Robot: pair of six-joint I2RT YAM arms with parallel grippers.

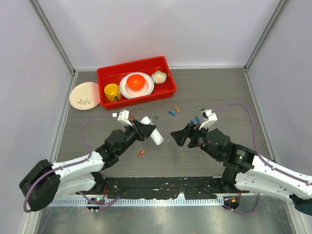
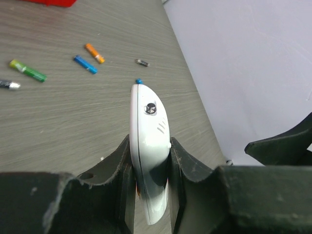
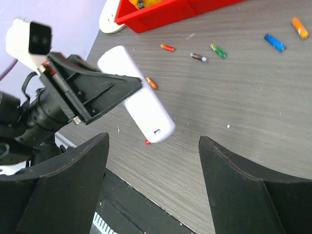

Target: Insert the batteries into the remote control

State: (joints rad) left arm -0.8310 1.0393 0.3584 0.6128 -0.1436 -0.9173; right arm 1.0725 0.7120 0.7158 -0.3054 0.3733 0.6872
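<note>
The white remote control (image 1: pixel 156 136) is held off the table, clamped edge-on between the jaws of my left gripper (image 1: pixel 145 129), which is shut around its middle. My right gripper (image 1: pixel 179 137) faces it from the right, open wide and empty (image 3: pixel 153 138); one end of the remote hangs just ahead of its fingertips. Several batteries lie loose on the table: blue (image 1: pixel 171 113), orange (image 1: pixel 177 109), green (image 1: pixel 155 117) and a red-orange one (image 1: pixel 141 153) below the remote. The left wrist view also shows the green battery (image 2: pixel 28 70) and the blue battery (image 2: pixel 85 64).
A red tray (image 1: pixel 105 78) at the back holds a yellow cup (image 1: pixel 111 92), a white plate with an orange ball (image 1: pixel 136 82) and a small bowl (image 1: pixel 159 77). A pale plate (image 1: pixel 84 95) lies left of the tray. Grey walls enclose the table.
</note>
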